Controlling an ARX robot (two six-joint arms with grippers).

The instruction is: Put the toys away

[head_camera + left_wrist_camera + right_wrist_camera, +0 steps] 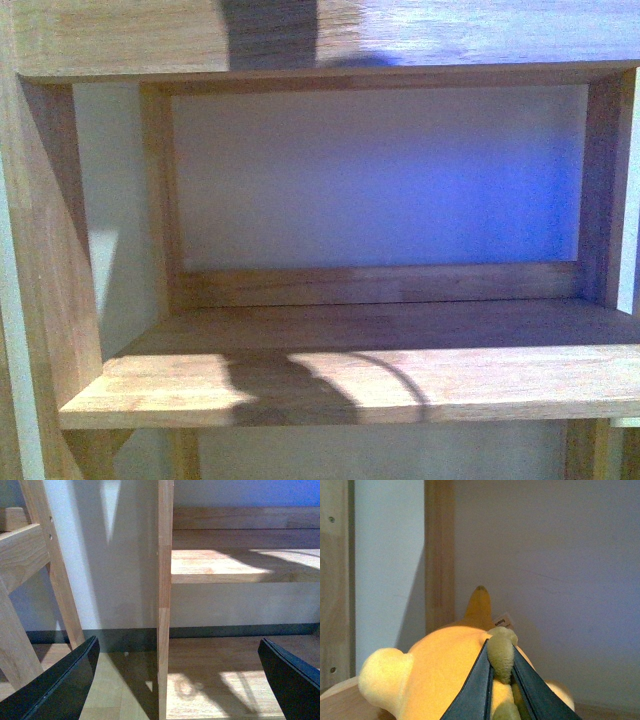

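Two hands: right hand (pixel 501 680) pinches the plush toy; left hand (pixel 180 680) gapes.

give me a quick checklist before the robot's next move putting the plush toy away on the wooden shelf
1. Grip: right gripper pinches an olive-brown patch of the soft orange-yellow plush animal: ok.
2. How firmly the pinch holds: cannot tell.
3. Free space: the wooden shelf board shows nothing on it in the front view: ok.
4. Left gripper open and holding nothing: ok.
5. Left gripper faces a wooden upright post, collision risk: not ok.
6. Whether the toy rests on a surface: cannot tell.
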